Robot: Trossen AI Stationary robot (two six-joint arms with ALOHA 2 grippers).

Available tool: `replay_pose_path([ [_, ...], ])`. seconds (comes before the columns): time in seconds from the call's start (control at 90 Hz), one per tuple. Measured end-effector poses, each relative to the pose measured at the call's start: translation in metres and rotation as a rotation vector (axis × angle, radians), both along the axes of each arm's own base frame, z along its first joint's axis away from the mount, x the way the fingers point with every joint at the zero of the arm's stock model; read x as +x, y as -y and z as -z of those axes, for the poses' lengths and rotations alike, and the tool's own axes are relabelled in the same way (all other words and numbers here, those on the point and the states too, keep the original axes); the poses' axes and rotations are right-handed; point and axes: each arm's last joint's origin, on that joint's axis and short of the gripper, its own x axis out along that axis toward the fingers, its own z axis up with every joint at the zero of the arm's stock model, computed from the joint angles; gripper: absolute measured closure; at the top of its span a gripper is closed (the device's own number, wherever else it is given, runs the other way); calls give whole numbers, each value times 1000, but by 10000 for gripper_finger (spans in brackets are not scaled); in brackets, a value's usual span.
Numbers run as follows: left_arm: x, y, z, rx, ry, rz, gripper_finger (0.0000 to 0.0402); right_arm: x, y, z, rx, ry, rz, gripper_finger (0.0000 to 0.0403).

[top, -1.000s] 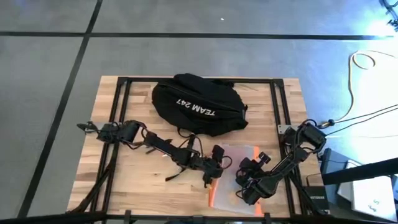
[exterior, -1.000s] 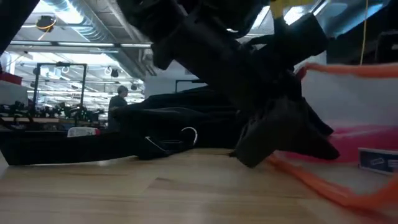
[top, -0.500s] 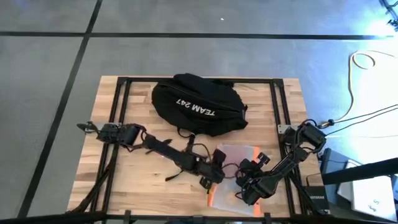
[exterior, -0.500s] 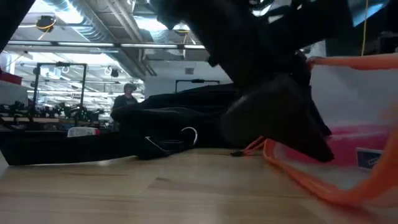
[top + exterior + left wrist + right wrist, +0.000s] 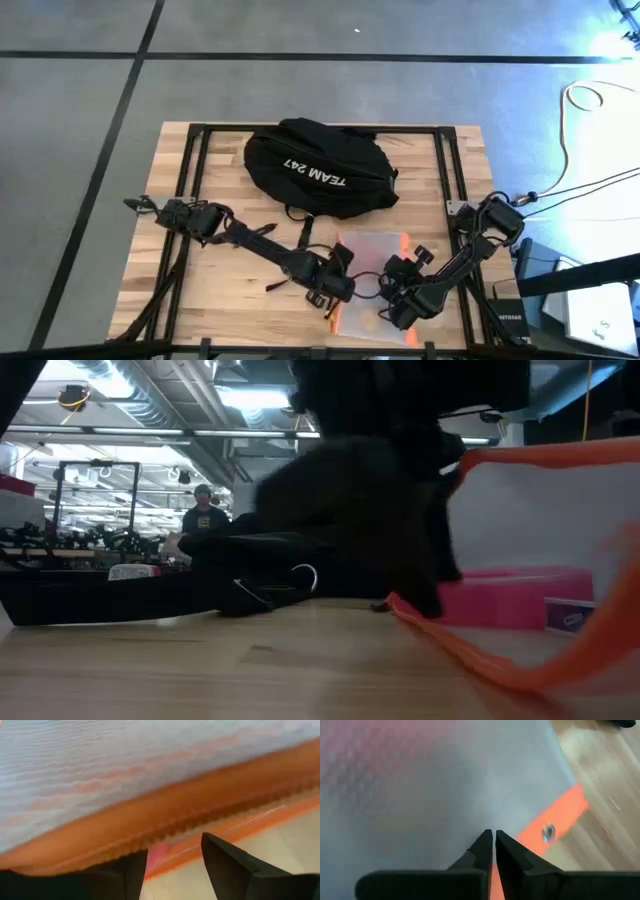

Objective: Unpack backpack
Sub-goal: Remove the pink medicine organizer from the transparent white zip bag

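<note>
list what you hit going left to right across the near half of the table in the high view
left gripper → orange-edged pouch → right gripper

We observe one large rounded black fabric backpack [image 5: 318, 168] lying flat on the far half of the wooden table, near its far edge, midway across its width. Its upper side bears white "TEAM 247" lettering, reading inverted in the high view. In the low view it appears as a low dark mound [image 5: 300, 550], with black straps trailing onto the tabletop
</note>
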Motion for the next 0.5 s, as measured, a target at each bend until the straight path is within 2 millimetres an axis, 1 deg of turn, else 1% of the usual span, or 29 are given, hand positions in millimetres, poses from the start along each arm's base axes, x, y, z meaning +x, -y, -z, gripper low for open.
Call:
replay_pose_path([
  [0.178, -15, 14, -5, 36, -98, 1, 233, 0, 0, 0, -1, 1, 0, 398],
  [0.289, -25, 23, -6, 12, -169, 14, 233, 0, 0, 0, -5, 5, -2, 398],
  [0.4, -28, 26, -7, -1, -193, 5, 234, 0, 0, 0, -7, 4, -3, 398],
  [0.5, -27, 27, -11, 13, -181, 15, 234, 0, 0, 0, -7, 4, -3, 398],
])
